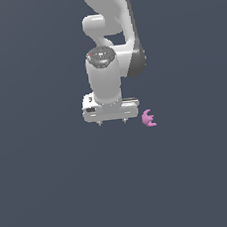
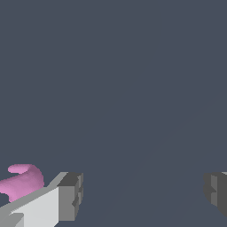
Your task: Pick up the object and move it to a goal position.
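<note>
You are at the approach step: your claw [image 1: 112, 121] hangs wide open and empty, with the pink piece [image 1: 149, 118] lying just outside one finger [image 2: 66, 197], so next shift sideways until the open fingers straddle it, then close.

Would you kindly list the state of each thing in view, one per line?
Gripper: open, fingers spread wide, holding nothing.
Pink object: not grasped, lying outside the jaws, beside the gripper on the exterior view's right.
</note>
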Action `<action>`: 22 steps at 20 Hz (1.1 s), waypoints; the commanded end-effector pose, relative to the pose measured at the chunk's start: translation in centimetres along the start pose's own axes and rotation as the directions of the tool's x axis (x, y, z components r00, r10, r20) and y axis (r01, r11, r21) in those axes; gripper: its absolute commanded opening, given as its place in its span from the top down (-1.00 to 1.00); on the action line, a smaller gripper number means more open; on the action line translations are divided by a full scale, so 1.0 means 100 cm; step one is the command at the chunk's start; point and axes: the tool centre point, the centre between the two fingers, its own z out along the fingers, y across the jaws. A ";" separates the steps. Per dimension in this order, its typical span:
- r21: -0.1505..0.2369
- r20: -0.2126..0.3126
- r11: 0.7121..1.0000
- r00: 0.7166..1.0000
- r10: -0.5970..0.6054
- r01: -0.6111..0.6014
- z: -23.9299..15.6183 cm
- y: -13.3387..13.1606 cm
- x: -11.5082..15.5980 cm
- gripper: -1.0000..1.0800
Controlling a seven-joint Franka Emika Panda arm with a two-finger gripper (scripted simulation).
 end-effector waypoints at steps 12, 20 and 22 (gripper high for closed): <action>-0.018 -0.012 1.000 1.000 -0.011 0.011 0.003 0.021 0.005 -0.92; -0.019 -0.012 1.000 1.000 -0.010 0.010 0.014 -0.009 -0.002 -0.92; -0.019 -0.012 1.000 1.000 -0.010 0.010 0.019 -0.024 -0.007 -0.92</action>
